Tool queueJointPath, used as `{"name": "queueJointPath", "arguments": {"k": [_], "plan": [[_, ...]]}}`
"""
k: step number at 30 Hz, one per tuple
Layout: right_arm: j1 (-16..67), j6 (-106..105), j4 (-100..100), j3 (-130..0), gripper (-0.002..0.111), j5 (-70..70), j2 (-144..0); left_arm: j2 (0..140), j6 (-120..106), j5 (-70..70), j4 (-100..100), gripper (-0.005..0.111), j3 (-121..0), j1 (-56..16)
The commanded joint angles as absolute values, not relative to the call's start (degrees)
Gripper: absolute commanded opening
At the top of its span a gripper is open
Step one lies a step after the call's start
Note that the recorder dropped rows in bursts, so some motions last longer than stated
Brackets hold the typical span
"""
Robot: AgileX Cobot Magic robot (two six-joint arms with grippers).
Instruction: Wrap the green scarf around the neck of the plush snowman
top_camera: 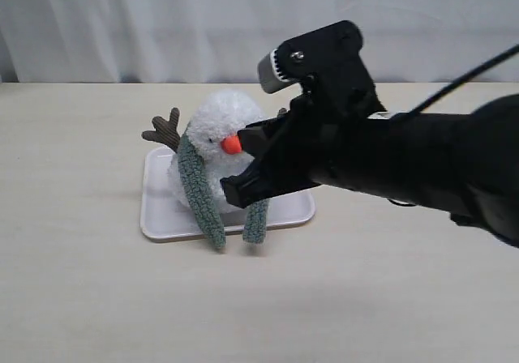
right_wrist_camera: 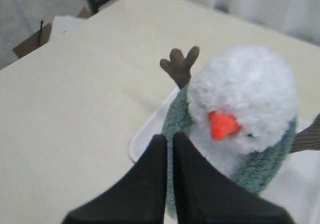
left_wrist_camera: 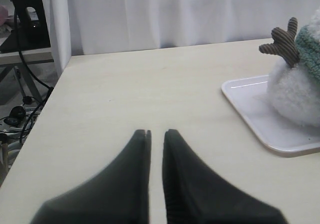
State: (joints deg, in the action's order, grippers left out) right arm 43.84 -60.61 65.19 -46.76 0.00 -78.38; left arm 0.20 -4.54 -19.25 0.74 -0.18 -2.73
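Beige table (top_camera: 81, 298): right claw (right_wrist_camera: 169, 136) pressed together just before plush snowman (right_wrist_camera: 245, 91) wearing green scarf (top_camera: 199, 190)

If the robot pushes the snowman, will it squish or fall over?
Probably squish first: the plush snowman looks fluffy and soft. It likely weighs little, so it might tip or slide on the smooth white tray. The green scarf hangs limp, so it should flop along.

Left claw (left_wrist_camera: 156, 132) sits well above the pale bench (left_wrist_camera: 150, 84), fingers nearly together with just a thin slit and nothing in it. Off to the side there's a white tray (left_wrist_camera: 250, 109) holding the plush snowman (left_wrist_camera: 292, 94), brown stick arm (left_wrist_camera: 284, 44) poking up, with a bit of green scarf (left_wrist_camera: 311, 51) at the frame edge. White curtain (left_wrist_camera: 175, 14) behind.
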Motion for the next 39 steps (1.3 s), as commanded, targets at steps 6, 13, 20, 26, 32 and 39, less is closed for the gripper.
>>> {"name": "queueJointPath", "arguments": {"k": [6,13,20,26,32,39], "plan": [[44.78,-62.4,64.94,-36.66,0.004,-4.06,-57.96,0.0,-4.6,-18.53,0.73,0.01,0.0,-2.58],[44.78,-62.4,64.94,-35.01,0.004,3.69,-45.55,0.0,-4.6,-18.53,0.73,0.01,0.0,-2.58],[44.78,-62.4,64.83,-35.01,0.004,11.07,-31.69,0.0,-4.6,-18.53,0.73,0.01,0.0,-2.58],[44.78,-62.4,64.83,-35.01,0.004,13.54,-20.94,0.0,-4.6,-18.53,0.73,0.01,0.0,-2.58],[44.78,-62.19,65.75,-35.01,0.004,13.76,-12.46,0.0,-4.6,-18.53,0.73,0.01,0.0,-2.58],[44.78,-62.19,65.75,-35.01,0.004,13.76,-5.81,0.0,-4.6,-18.53,0.73,0.01,0.0,-2.58]]}}
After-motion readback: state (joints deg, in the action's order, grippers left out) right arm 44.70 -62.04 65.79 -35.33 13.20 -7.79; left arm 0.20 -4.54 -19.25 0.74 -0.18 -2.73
